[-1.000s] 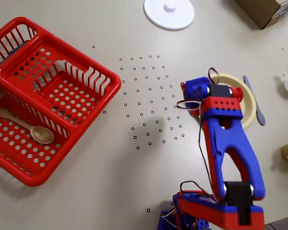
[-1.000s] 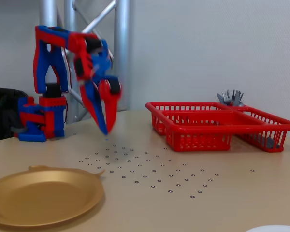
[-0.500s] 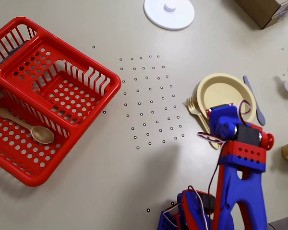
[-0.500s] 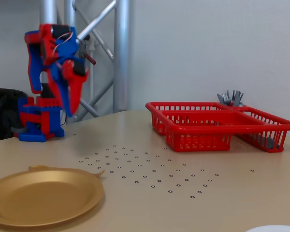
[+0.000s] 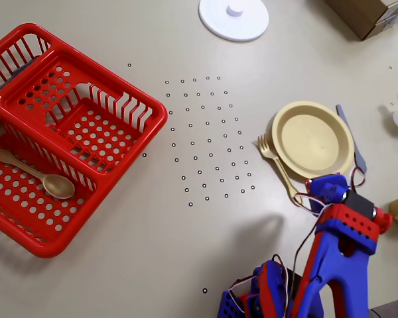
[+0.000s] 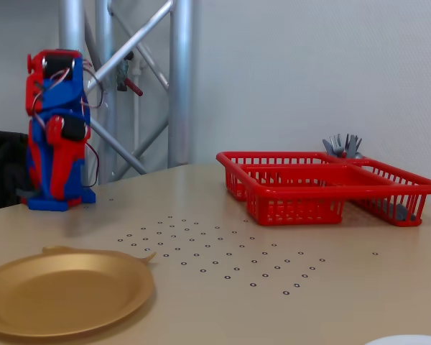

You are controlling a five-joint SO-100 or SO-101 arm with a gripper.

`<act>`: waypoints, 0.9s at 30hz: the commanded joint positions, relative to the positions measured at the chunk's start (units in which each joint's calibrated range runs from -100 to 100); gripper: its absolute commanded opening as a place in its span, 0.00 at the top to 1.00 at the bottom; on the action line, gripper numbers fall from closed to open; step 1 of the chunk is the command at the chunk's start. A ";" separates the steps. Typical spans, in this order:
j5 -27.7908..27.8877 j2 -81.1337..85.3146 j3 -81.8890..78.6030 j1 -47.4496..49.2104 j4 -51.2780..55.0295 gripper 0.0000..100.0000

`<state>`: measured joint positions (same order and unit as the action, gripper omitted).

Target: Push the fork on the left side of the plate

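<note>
At the lower right of the overhead view, the arm (image 5: 335, 258) is seen folded back over its base, with the tool (image 5: 328, 189) tucked under the wrist housing; whether its jaws are wide or narrow cannot be told from either view, and nothing is seen held or touched by it. In the fixed view the arm (image 6: 54, 129) is shown upright at the far left of the worktop (image 6: 273, 302), well apart from the tableware. The fork (image 5: 277, 165) is found lying flat on the worktop (image 5: 152, 265), just beside the left edge of the plate (image 5: 313, 139) in the overhead view. Its long axis runs diagonally, with the tines toward the upper left and the handle toward the lower right, where the end is covered by the arm. A grey-blue knife (image 5: 350, 136) is noted along the plate's right edge. A red basket (image 5: 60, 132) holding a tan spoon (image 5: 36, 173) is recorded at the left, a white disc (image 5: 233, 18) at the top, and a cardboard box (image 5: 371, 14) at the upper right corner.
</note>
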<state>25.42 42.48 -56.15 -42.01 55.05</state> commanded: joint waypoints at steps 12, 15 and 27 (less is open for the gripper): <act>0.63 -8.25 -5.50 -2.57 -16.22 1.00; 1.07 -9.52 -7.04 -2.71 -18.39 1.00; 3.86 -11.29 -8.86 -3.21 -19.51 1.00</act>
<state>28.35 30.96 -65.91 -44.29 36.78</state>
